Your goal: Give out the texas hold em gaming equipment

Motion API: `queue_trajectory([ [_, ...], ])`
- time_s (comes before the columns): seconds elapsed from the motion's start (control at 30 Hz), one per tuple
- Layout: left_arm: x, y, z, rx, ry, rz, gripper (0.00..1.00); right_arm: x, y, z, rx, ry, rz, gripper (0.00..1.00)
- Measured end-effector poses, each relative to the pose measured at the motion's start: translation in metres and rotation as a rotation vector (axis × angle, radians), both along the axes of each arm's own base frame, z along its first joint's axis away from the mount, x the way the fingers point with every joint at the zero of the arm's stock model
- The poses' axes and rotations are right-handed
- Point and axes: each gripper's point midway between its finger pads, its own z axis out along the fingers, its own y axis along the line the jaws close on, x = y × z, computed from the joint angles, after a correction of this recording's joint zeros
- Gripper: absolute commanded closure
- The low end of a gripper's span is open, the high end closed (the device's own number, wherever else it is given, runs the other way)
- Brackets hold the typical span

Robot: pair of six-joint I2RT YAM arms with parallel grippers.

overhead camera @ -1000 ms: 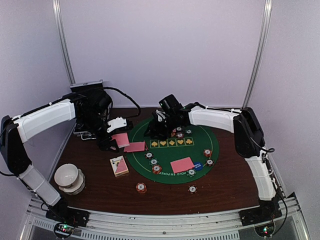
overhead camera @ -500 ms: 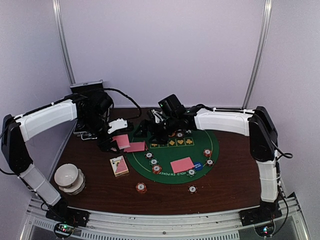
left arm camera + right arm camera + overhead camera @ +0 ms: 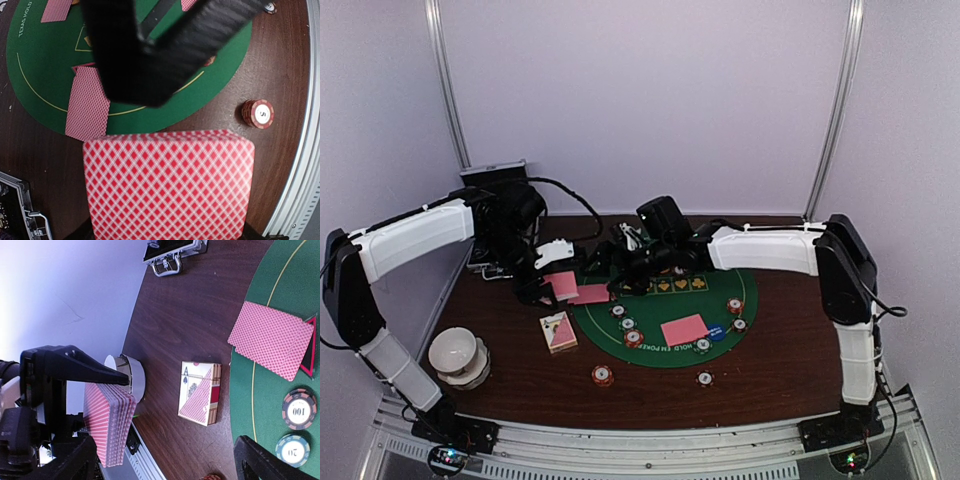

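Observation:
My left gripper (image 3: 548, 285) is shut on a thick deck of pink-backed playing cards (image 3: 169, 185), held above the wood just left of the green mat (image 3: 665, 305). The deck hides its fingers in the left wrist view. My right gripper (image 3: 610, 262) hangs open right beside that deck (image 3: 107, 425), nothing between its fingers (image 3: 270, 462). Dealt cards (image 3: 590, 294) lie at the mat's left edge and more cards (image 3: 684, 329) near its front. Striped chips (image 3: 633, 338) and a blue button (image 3: 717, 331) sit on the mat. A red chip stack (image 3: 258, 113) rests on the wood.
A card box (image 3: 558, 331) lies on the wood left of the mat. A white bowl (image 3: 455, 353) stands at the front left. The black metal-edged case (image 3: 172, 252) is at the back left behind my left arm. Loose chips (image 3: 705, 378) lie near the front.
My right arm has swung left from over the mat's back to beside the deck in my left gripper, and its jaws have opened wide. The left arm has stayed put.

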Motion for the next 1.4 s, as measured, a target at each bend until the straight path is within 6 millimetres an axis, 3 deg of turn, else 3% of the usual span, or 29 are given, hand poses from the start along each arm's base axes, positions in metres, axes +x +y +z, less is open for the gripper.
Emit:
queue_trajectory([
  [0.17, 0.0, 0.0, 0.001, 0.002, 0.0, 0.0, 1.0, -0.012, -0.001, -0.014, 0.028, 0.064, 0.0, 0.03],
  [0.37, 0.002, -0.001, 0.004, -0.002, -0.01, 0.001, 1.0, -0.016, 0.002, -0.012, 0.084, 0.095, 0.004, 0.05],
  [1.0, 0.004, -0.002, 0.007, -0.007, -0.017, 0.002, 1.0, -0.024, -0.002, 0.021, 0.174, 0.092, 0.016, 0.09],
  [1.2, 0.008, -0.005, 0.015, -0.022, -0.031, 0.01, 1.0, -0.028, 0.009, 0.03, 0.203, 0.097, 0.057, 0.1],
  [1.4, 0.009, -0.006, 0.018, -0.031, -0.035, 0.014, 1.0, -0.031, 0.023, 0.024, 0.209, 0.123, 0.093, 0.11],
])
